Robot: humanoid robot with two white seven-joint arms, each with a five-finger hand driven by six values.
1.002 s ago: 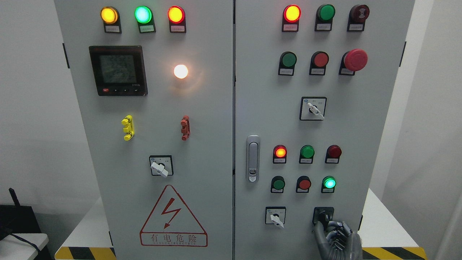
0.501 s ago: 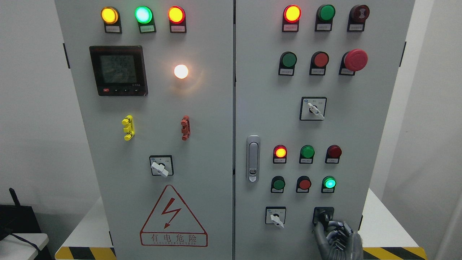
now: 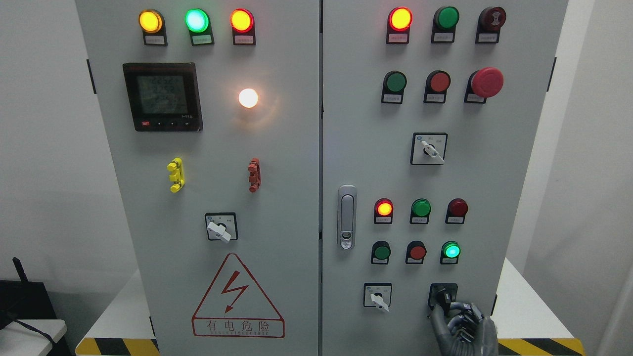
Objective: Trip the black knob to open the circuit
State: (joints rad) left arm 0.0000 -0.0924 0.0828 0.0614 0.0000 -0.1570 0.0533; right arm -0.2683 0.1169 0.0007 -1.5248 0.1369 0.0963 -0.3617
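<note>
Black knob (image 3: 443,297) at the right door's lower right, right hand (image 3: 462,329) directly beneath it

Head view: the knob lies just above the hand, its handle angled toward lower right; the thumb touches its lower edge, the other fingers are curled beside it, and whether they truly clamp it I cannot tell. Left hand unseen. No containers present

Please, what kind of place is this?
Probably an electrical or industrial training room: a grey control cabinet with indicator lamps, a digital meter and a high-voltage warning sign.
</note>
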